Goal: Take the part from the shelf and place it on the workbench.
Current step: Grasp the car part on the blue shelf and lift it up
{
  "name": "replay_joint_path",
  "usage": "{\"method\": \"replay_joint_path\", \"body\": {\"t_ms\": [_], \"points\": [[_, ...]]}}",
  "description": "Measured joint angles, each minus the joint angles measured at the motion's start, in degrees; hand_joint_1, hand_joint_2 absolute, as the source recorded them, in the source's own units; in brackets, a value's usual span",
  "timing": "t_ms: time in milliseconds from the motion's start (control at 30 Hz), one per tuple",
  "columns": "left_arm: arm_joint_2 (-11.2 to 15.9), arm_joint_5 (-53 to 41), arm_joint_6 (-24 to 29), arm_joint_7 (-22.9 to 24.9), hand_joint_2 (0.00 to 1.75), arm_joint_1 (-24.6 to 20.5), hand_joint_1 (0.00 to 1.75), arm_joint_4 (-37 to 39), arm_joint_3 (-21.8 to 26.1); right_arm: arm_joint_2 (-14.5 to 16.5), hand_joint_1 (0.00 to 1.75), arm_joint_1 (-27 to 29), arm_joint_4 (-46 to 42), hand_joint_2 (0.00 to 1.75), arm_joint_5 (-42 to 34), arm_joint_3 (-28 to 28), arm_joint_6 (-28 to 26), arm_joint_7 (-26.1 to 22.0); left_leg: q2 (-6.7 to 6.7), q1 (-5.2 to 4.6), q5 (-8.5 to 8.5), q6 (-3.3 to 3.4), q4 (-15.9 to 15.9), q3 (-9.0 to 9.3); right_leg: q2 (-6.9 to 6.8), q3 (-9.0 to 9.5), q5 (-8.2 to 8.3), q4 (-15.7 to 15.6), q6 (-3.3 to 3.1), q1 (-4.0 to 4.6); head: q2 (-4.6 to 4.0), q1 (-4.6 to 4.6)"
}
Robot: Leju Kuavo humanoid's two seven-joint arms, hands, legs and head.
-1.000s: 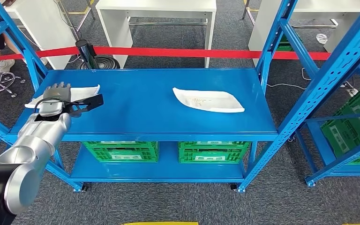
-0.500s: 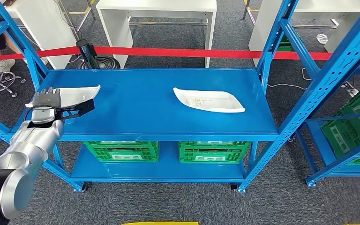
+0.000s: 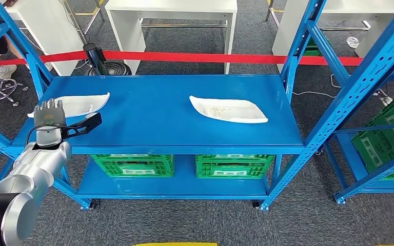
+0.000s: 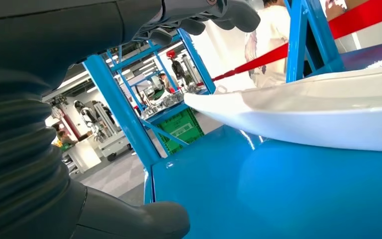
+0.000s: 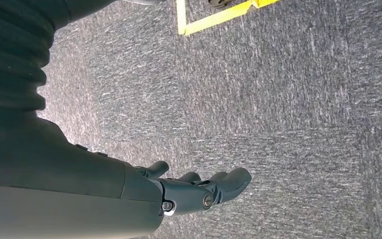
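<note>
Green crates (image 3: 132, 165) under shelf top; red tape (image 3: 195, 57) behind.

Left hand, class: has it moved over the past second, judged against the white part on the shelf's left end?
Yes. The left hand has slid leftward toward the shelf's left end; it now sits at that white part's near edge, empty.
</note>
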Motion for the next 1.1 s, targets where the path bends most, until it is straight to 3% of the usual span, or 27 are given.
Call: {"method": "replay_joint_path", "body": {"t_ms": [100,233,367,1100], "points": [[-0.38,0.01,2.3,0.49,1.75,1.19,0.0,0.08,0.02,0.12,0.0,-0.01,0.0,1.75,0.0,0.0,-0.17,-0.01,0.0,0.0,0.0,0.0,0.0,0.0,0.0,0.0,-0.02,0.0,0.0,0.0,0.0,0.0],[-0.91,0.06,3.38,0.53,1.75,2.27,1.68,0.29,0.05,0.28,0.0,-0.01,0.0,1.75,-0.01,0.0,-0.24,-0.07,0.0,0.0,-0.01,0.0,0.0,0.0,0.0,0.0,-0.02,0.0,0.01,0.0,0.0,0.0],[-1.44,0.1,3.22,-0.27,1.75,2.86,1.75,0.51,0.09,0.34,0.0,-0.02,0.0,1.75,-0.01,0.0,-0.22,-0.17,-0.01,0.0,-0.01,0.0,0.0,0.0,-0.01,0.01,-0.02,0.0,0.01,0.0,0.0,0.0],[-2.47,0.62,3.71,-1.36,1.75,5.08,1.75,0.79,1.5,0.37,0.0,-0.02,0.0,1.75,0.04,0.0,0.28,-0.53,0.0,0.0,-0.02,-0.01,0.0,0.0,-0.01,0.01,-0.03,0.0,0.0,0.0,0.0,0.0]]}}
